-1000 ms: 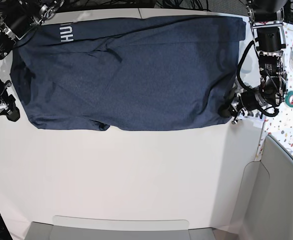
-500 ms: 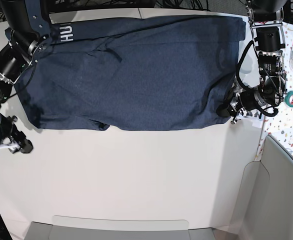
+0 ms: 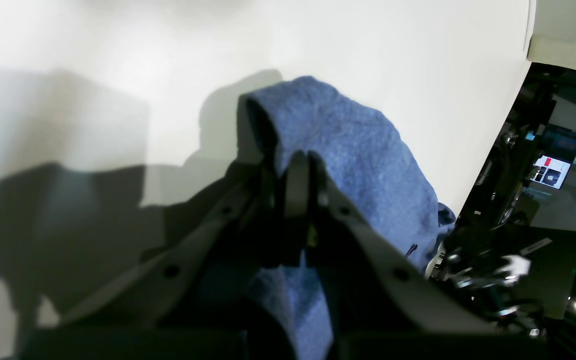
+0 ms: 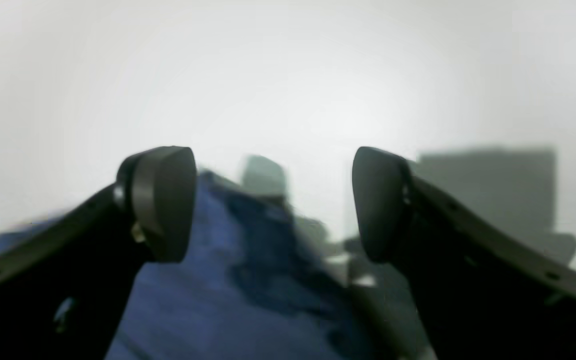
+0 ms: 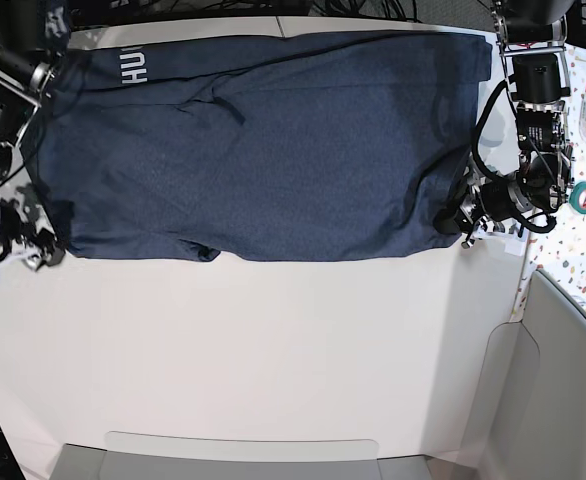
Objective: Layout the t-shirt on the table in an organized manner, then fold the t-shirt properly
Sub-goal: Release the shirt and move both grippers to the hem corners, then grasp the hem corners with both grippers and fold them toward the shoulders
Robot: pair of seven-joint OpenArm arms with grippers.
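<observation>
The white table (image 5: 273, 360) carries the navy t-shirt (image 5: 273, 140) spread along its far edge.

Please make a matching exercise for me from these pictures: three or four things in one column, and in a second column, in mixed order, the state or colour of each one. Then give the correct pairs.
Column one:
1. left gripper
2. right gripper
3. t-shirt
4. table

Column two:
A. matte white
B. jaws wide apart, holding nothing
C. dark navy, spread out, white letters at one corner
D. closed on a fold of blue cloth

Pairs: 1-D, 2-B, 3-C, 4-A
</observation>
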